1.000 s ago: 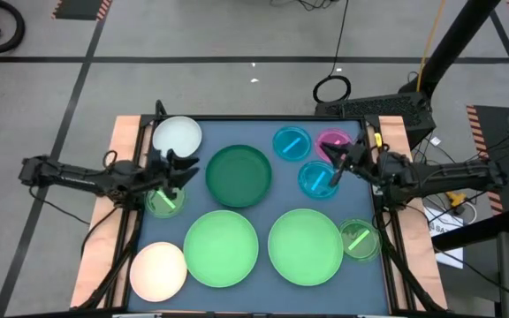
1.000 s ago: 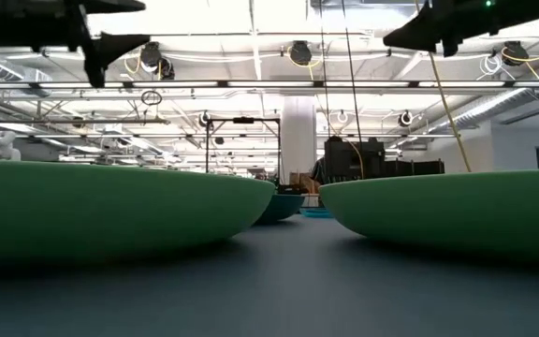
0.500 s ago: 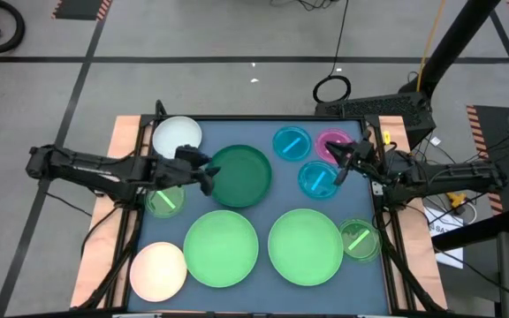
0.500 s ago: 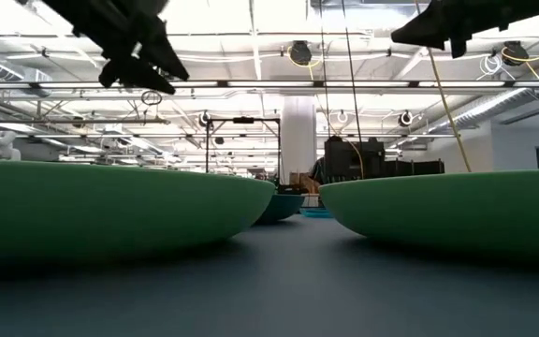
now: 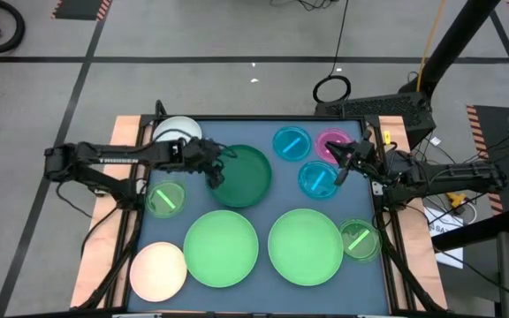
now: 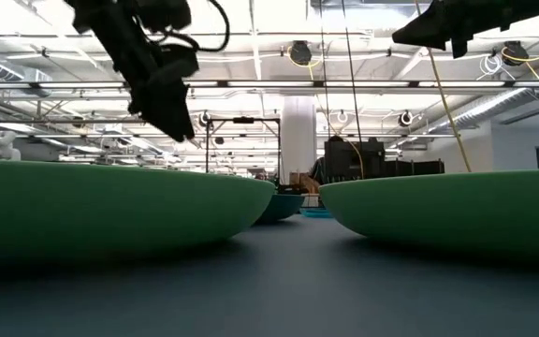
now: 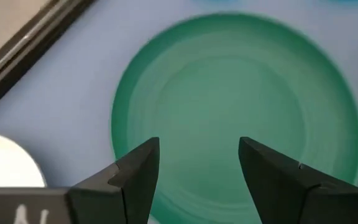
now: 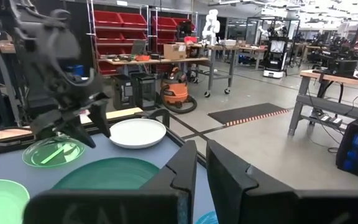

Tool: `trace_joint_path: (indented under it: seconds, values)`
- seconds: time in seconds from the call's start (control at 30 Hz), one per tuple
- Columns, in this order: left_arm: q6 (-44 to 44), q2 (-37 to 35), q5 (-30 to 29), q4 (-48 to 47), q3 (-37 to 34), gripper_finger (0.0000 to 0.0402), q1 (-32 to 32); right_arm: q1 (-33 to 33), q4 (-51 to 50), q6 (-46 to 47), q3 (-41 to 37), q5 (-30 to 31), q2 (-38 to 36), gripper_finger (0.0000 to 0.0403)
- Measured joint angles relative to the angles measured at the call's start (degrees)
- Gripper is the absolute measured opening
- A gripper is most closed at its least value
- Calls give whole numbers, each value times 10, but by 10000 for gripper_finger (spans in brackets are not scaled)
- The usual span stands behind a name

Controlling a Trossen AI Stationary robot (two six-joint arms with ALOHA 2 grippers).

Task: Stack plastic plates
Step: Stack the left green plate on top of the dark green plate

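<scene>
The dark green plate (image 5: 240,175) lies flat just above the centre of the high view, with the left gripper (image 5: 214,170) over its left rim, fingers (image 7: 138,168) apart and holding nothing. Two light green plates (image 5: 221,248) sit side by side below it. A white plate (image 5: 177,133) sits at the upper left, partly under the left arm; a small green striped plate (image 5: 164,199) lies lower left of it, and a cream plate (image 5: 157,270) sits in the lower left corner of the worktop (image 5: 263,124). Two small blue plates (image 5: 292,143) and a pink plate (image 5: 330,141) cluster at the upper right, where the right gripper (image 5: 339,165) hovers, fingers (image 8: 179,168) nearly together, empty. Another striped green plate (image 5: 358,238) rests lower right.
</scene>
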Motion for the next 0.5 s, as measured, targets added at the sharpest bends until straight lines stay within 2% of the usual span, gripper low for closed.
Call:
trace_joint_path:
  seconds: [0.1,0.23,0.5]
  values:
    - [72,10,27,4,0,225,36,0,-5,-5,0,0,0,32]
    - [142,25,32,13,0,225,79,0,-5,-17,0,0,0,32]
    - [172,55,89,49,0,225,136,0,-15,-23,0,1,0,32]
